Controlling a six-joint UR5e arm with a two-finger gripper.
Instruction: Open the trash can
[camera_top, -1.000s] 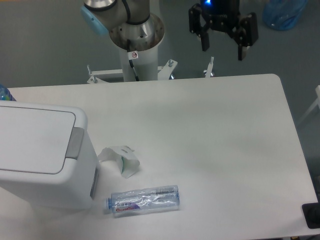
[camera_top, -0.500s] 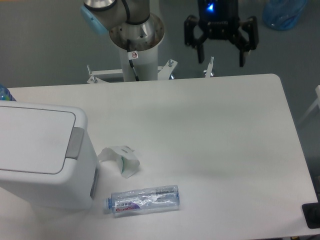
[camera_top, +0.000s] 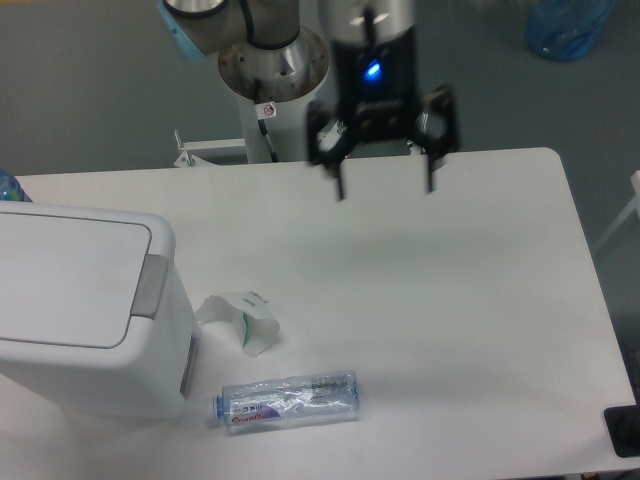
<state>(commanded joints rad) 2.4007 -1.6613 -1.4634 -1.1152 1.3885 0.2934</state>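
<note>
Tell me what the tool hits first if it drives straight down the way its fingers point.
Probably bare white table: the open black two-finger tool points down over its far middle, nothing beneath. Height is unclear.

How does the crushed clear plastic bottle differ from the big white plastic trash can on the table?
The crushed clear plastic bottle is see-through and dented; the big white boxy plastic trash can is opaque and keeps its shape. The bottle lies on its side, the can stands upright, lid shut. The bottle is far smaller. Both rest on the white table.
</note>
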